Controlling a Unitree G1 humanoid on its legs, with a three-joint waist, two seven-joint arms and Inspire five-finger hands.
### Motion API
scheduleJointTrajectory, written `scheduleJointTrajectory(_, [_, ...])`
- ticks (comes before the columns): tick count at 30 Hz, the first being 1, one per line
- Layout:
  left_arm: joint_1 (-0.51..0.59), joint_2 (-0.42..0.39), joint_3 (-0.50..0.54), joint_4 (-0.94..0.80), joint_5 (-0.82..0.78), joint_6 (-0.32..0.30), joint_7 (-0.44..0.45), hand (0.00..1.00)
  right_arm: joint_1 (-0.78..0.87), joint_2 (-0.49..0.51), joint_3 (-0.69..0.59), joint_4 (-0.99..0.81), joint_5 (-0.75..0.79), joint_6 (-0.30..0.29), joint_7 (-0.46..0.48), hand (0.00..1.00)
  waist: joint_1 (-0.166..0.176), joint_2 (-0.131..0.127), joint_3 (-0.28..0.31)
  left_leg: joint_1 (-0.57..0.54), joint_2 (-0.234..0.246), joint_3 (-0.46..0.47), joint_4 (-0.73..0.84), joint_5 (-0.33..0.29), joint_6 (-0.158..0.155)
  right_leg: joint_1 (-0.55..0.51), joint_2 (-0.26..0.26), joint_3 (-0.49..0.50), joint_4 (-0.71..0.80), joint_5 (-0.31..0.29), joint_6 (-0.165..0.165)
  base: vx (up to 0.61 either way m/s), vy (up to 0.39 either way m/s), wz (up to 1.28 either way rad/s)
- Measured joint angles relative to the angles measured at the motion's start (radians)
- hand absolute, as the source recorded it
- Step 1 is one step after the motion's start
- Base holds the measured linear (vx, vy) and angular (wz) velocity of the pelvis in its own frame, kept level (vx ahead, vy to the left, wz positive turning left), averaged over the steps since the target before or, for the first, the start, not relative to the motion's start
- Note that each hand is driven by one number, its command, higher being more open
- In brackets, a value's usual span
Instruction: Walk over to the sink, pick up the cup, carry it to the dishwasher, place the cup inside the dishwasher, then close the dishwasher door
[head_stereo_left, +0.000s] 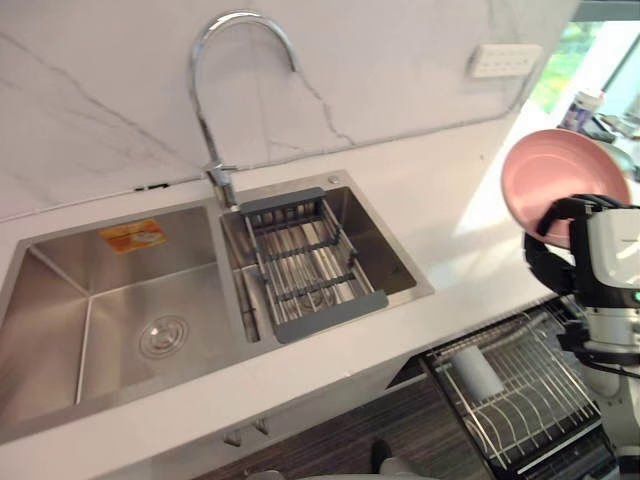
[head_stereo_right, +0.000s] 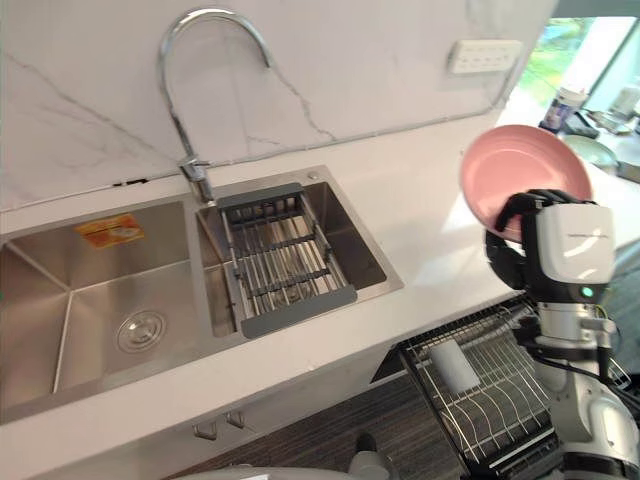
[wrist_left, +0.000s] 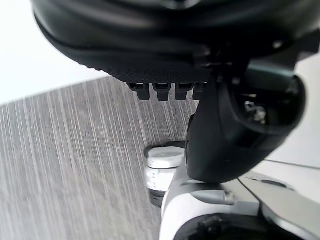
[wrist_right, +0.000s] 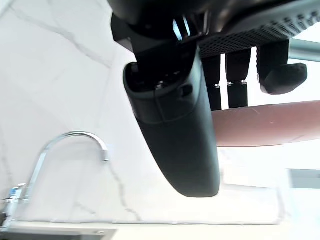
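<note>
The right hand (head_stereo_right: 545, 235) grips a pink plate (head_stereo_right: 510, 165) over the worktop's (head_stereo_right: 430, 220) right edge. A white cup (head_stereo_right: 455, 367) lies in the dishwasher rack (head_stereo_right: 510, 400) below.

White counter (head_stereo_left: 450, 220) w/ dbl sink (head_stereo_left: 60, 320), faucet (head_stereo_left: 222, 185)

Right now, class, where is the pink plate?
On the right of the head views: the pink plate is held in the right hand, by the counter's right end, above the dishwasher rack.

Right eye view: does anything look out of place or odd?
Yes: the right hand holds up a pink plate, though the task names a cup; a white cup lies on its side in the pulled-out dishwasher rack.
</note>
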Motion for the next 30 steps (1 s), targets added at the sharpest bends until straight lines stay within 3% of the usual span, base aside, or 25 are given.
scheduleJointTrajectory(3, [-0.018,0.015,0.001,0.000,-0.003,0.020,0.000,1.00,0.031,0.042,-0.046,0.007,0.026,0.030,-0.033,0.00,-0.004,-0.002,0.001,-0.046,0.035,0.066,0.109,-0.063,0.001,-0.051,0.008,-0.007,0.017,0.000,-0.017,-0.04,0.076,-0.76])
scheduleJointTrajectory(5, [-0.032,0.033,0.003,0.003,-0.012,0.037,0.004,1.00,0.051,0.068,-0.046,0.007,0.049,0.029,-0.047,0.00,-0.001,-0.005,0.004,-0.049,0.073,0.131,0.160,-0.100,0.001,-0.079,0.004,-0.099,0.040,-0.004,-0.117,-0.01,0.090,-1.00])
scheduleJointTrajectory(6, [-0.036,0.042,0.015,0.009,-0.035,0.050,0.007,1.00,0.051,0.088,-0.042,0.007,0.051,0.026,-0.048,0.00,0.002,-0.015,0.011,-0.031,0.087,0.178,0.154,-0.104,0.002,-0.086,-0.013,-0.180,0.049,-0.023,-0.188,0.00,0.091,-1.07])
scheduleJointTrajectory(8, [-0.043,0.049,0.049,0.026,-0.073,0.055,0.013,1.00,0.046,0.110,-0.032,0.007,0.068,0.012,-0.049,0.00,0.005,-0.033,0.026,0.003,0.095,0.259,0.131,-0.104,0.005,-0.096,-0.052,-0.302,0.071,-0.062,-0.236,-0.01,0.060,-1.26])
scheduleJointTrajectory(9, [-0.026,0.038,0.072,0.026,-0.090,0.024,0.029,1.00,0.042,0.129,-0.025,0.006,0.088,-0.002,-0.051,0.00,0.010,-0.045,0.037,0.020,0.104,0.309,0.125,-0.108,0.011,-0.119,-0.088,-0.366,0.124,-0.078,-0.229,-0.03,0.025,-1.21])
scheduleJointTrajectory(11, [-0.019,0.044,0.098,0.038,-0.124,0.030,0.032,1.00,0.044,0.171,-0.019,0.008,0.094,-0.009,-0.052,0.00,0.008,-0.066,0.049,0.034,0.109,0.344,0.126,-0.113,0.008,-0.127,-0.126,-0.410,0.243,-0.080,-0.226,0.03,-0.038,-0.72])
scheduleJointTrajectory(12, [-0.019,0.047,0.109,0.039,-0.126,0.032,0.033,1.00,0.041,0.195,-0.013,0.010,0.094,-0.009,-0.051,0.00,0.010,-0.074,0.047,0.031,0.120,0.356,0.137,-0.118,-0.001,-0.114,-0.125,-0.418,0.290,-0.098,-0.197,0.09,-0.084,-0.44])
scheduleJointTrajectory(13, [-0.021,0.048,0.109,0.038,-0.126,0.031,0.033,1.00,0.033,0.197,-0.004,0.013,0.095,-0.009,-0.051,0.00,0.010,-0.080,0.047,0.025,0.126,0.358,0.151,-0.124,-0.009,-0.110,-0.121,-0.426,0.287,-0.105,-0.173,0.09,-0.107,-0.26])
scheduleJointTrajectory(14, [-0.032,0.050,0.110,0.041,-0.125,0.032,0.036,1.00,0.008,0.198,0.012,0.035,0.096,-0.013,-0.049,0.00,0.004,-0.077,0.055,0.009,0.145,0.353,0.177,-0.132,-0.015,-0.110,-0.108,-0.431,0.275,-0.090,-0.129,0.06,-0.111,-0.12])
scheduleJointTrajectory(18, [-0.054,0.043,0.118,0.047,-0.138,0.020,0.040,1.00,-0.029,0.240,0.103,0.106,0.098,0.018,0.008,0.00,0.036,-0.058,0.066,-0.002,0.176,0.322,0.171,-0.118,-0.035,-0.062,-0.037,-0.442,0.149,-0.047,-0.069,0.05,-0.106,-0.06])
scheduleJointTrajectory(21, [-0.046,0.023,0.128,0.048,-0.170,0.021,0.047,1.00,-0.022,0.262,0.160,0.127,0.099,0.028,0.039,0.00,0.046,-0.047,0.072,0.029,0.169,0.320,0.136,-0.101,-0.043,-0.023,-0.026,-0.452,0.108,-0.033,-0.066,0.01,-0.037,0.07])
scheduleJointTrajectory(25, [-0.041,-0.012,0.129,0.045,-0.179,-0.011,0.047,1.00,-0.024,0.285,0.167,0.154,0.099,0.043,0.050,0.00,0.055,-0.029,0.079,0.037,0.124,0.315,0.071,-0.060,-0.032,-0.010,-0.034,-0.463,0.046,0.007,-0.061,-0.03,0.001,0.10])
scheduleJointTrajectory(30, [-0.040,-0.054,0.127,0.031,-0.179,-0.028,0.047,1.00,-0.024,0.285,0.163,0.212,0.101,0.089,0.058,0.00,0.054,0.016,0.102,0.053,0.084,0.286,0.007,-0.019,-0.023,0.022,-0.049,-0.493,0.002,0.033,-0.057,-0.05,-0.002,0.18])
